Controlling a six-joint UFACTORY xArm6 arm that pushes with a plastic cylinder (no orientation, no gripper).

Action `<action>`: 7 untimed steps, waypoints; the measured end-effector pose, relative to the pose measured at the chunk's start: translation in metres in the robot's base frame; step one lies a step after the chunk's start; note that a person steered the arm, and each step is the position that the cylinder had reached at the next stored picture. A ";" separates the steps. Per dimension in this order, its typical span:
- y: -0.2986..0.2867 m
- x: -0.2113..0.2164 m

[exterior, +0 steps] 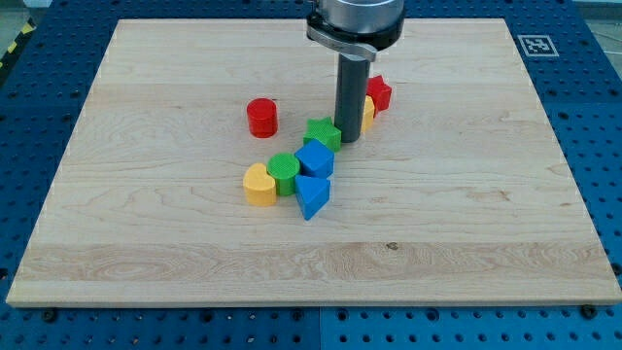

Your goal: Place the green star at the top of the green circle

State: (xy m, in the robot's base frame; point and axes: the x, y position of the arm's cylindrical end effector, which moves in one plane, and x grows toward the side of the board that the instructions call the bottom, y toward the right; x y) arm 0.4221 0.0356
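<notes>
The green star (322, 132) lies near the board's middle, just above the blue cube (316, 157). The green circle (284, 172) lies below and to the left of the star, between the yellow heart (259, 185) and the blue cube. My tip (348, 142) rests on the board right beside the star's right side, touching or nearly touching it. The rod hides part of a yellow block (367, 113) behind it.
A red cylinder (261, 117) stands to the left of the star. A red block (378, 93) sits to the upper right behind the rod. A blue triangular block (311, 196) lies below the blue cube. The wooden board (146, 243) sits on a blue perforated table.
</notes>
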 end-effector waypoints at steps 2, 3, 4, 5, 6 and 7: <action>-0.005 0.001; -0.022 0.002; -0.043 0.002; -0.060 0.002; -0.063 0.011; -0.063 0.017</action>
State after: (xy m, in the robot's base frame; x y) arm 0.4396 -0.0271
